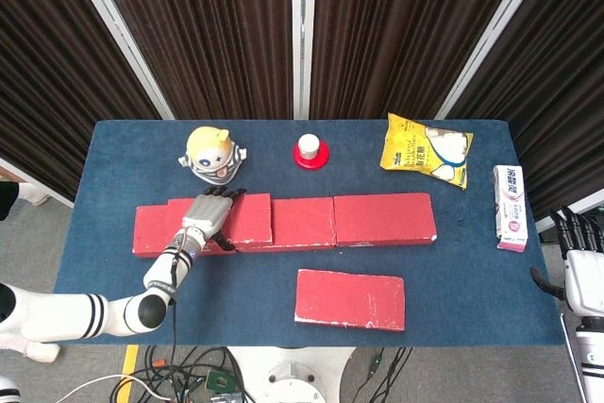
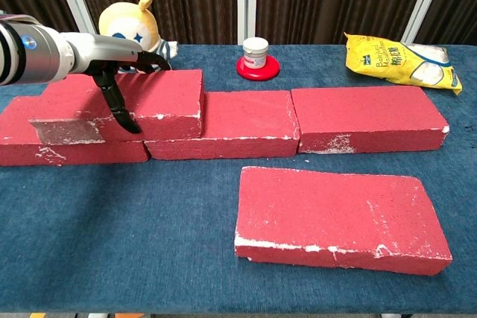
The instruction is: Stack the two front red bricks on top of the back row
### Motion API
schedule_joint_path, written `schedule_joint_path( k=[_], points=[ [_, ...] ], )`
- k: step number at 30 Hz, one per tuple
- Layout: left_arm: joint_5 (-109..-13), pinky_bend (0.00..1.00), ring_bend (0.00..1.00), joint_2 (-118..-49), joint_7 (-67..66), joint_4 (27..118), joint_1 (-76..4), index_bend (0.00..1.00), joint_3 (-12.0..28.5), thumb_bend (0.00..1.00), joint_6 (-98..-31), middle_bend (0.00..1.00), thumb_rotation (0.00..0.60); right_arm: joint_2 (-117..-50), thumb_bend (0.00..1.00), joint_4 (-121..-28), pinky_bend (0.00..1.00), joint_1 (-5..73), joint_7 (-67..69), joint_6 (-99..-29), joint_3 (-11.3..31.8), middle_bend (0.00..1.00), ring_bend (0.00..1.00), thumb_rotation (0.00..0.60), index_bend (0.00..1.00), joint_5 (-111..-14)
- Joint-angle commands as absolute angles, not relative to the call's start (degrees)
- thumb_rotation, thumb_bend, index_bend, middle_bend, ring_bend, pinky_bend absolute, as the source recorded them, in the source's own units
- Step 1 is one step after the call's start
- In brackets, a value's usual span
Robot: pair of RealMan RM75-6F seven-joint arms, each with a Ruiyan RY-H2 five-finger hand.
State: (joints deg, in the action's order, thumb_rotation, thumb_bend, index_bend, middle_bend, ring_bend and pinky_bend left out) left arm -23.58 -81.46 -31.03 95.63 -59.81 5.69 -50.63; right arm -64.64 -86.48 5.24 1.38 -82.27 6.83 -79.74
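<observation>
Three red bricks form the back row (image 1: 377, 219) (image 2: 365, 117). Another red brick (image 1: 250, 219) (image 2: 164, 98) lies on top of its left end, reaching over the seam to the middle brick. My left hand (image 1: 209, 217) (image 2: 119, 65) grips this top brick, with fingers over its far edge and the thumb down its front face. The other front red brick (image 1: 350, 299) (image 2: 339, 214) lies flat on the blue cloth, near the front and right of centre. My right hand (image 1: 582, 257) hangs off the table's right edge, fingers apart and holding nothing.
Behind the row stand a yellow-headed doll (image 1: 212, 153) (image 2: 130, 24), a red-and-white jar (image 1: 310, 150) (image 2: 256, 57) and a yellow snack bag (image 1: 427, 150) (image 2: 402, 61). A white toothpaste box (image 1: 510, 207) lies near the right edge.
</observation>
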Motion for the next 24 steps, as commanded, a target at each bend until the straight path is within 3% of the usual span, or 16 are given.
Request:
schedule_joint_path(
  k=[1, 24],
  points=[
    [-24.16, 0.0, 0.0, -81.38, -30.84, 95.63, -59.78, 0.06, 5.61, 0.06, -50.52, 0.27, 0.6, -64.74, 0.18, -86.37, 0.0, 5.24, 1.41, -82.26, 6.84, 0.0, 0.0, 0.6, 0.0, -79.69],
    [-24.43, 0.0, 0.0, -81.33, -30.52, 95.33, -60.58, 0.06, 4.66, 0.06, -49.94, 0.27, 0.6, -64.92, 0.18, -86.08, 0.0, 5.37, 1.3, -81.67, 6.84, 0.0, 0.0, 0.6, 0.0, -79.28]
  ],
)
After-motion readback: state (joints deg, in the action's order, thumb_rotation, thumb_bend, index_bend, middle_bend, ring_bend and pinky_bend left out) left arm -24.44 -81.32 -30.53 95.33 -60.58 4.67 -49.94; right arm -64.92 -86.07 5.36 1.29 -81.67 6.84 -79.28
